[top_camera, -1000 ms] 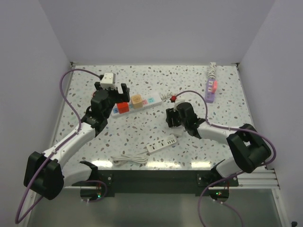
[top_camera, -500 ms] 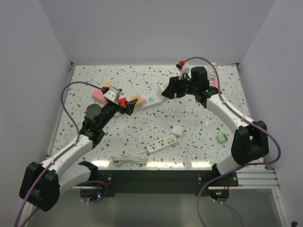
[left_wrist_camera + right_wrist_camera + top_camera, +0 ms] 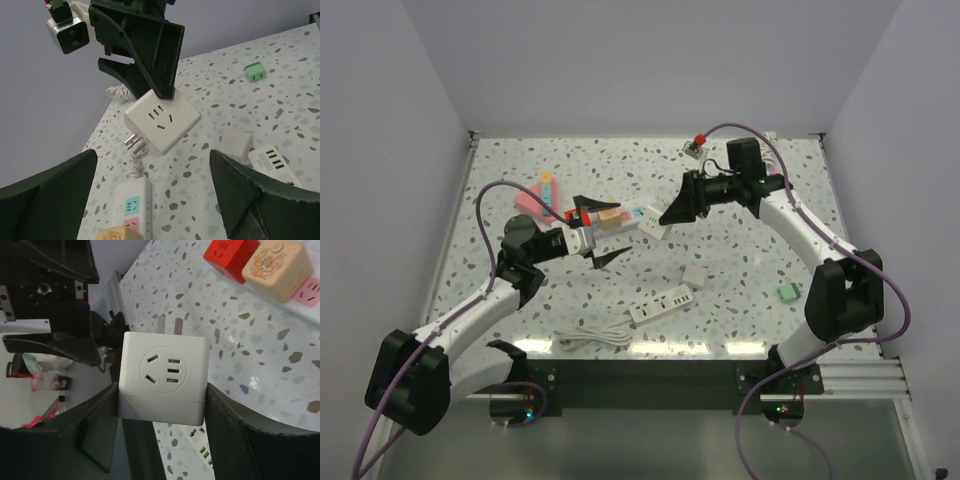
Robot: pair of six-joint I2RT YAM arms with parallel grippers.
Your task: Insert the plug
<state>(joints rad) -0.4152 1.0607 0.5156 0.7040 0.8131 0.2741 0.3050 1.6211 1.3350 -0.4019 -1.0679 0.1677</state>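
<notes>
My right gripper is shut on a white cube plug and holds it in the air by the right end of the white power strip. In the right wrist view the cube sits between my fingers, prongs pointing away. In the left wrist view the cube hangs above the strip, its prongs clear of the blue and pink sockets. A beige cube and a red cube are plugged in the strip. My left gripper is open and empty over the strip's left part.
A small white adapter and a white USB strip with a coiled cable lie near the front. A green plug lies at the right. A pink block lies behind the left gripper.
My right gripper has risen, carrying the white cube to the strip's right end. My left gripper has swung right and now spans the strip, open.
</notes>
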